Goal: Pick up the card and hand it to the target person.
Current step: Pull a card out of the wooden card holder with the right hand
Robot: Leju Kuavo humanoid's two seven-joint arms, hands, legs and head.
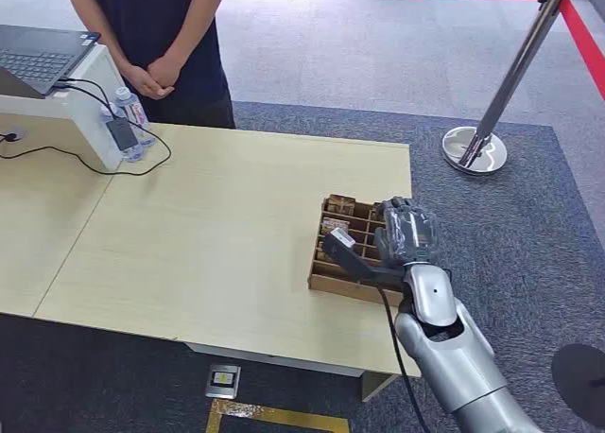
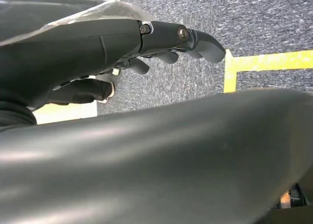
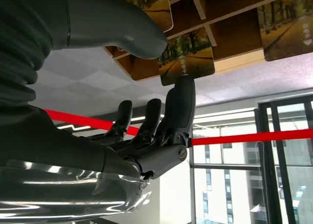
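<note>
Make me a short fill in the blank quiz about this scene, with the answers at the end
1. The robot's right hand reaches over the brown wooden compartment ___.
2. The box sits near the light wooden table's ___ edge, seen from the head view.
3. The person in dark clothing stands with hands ___.
4. The autumn-tree picture card is touched by a dark ___.

Answers: box; right; clasped; finger

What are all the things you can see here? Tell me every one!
Table: one, light wood, centre.
Card rack: one, brown wood, table's right end.
Cards: several, autumn-tree pictures, in the rack.
Laptop: one, dark, on a white stand, far left.
Bottles: two, clear, beside the stand.
Barrier post: one, silver, on the floor, far right.
Person: one, dark shirt, behind the table.
Right hand: grey, over the rack, a fingertip at one card.
Left hand: dark, hanging above carpet.
</note>
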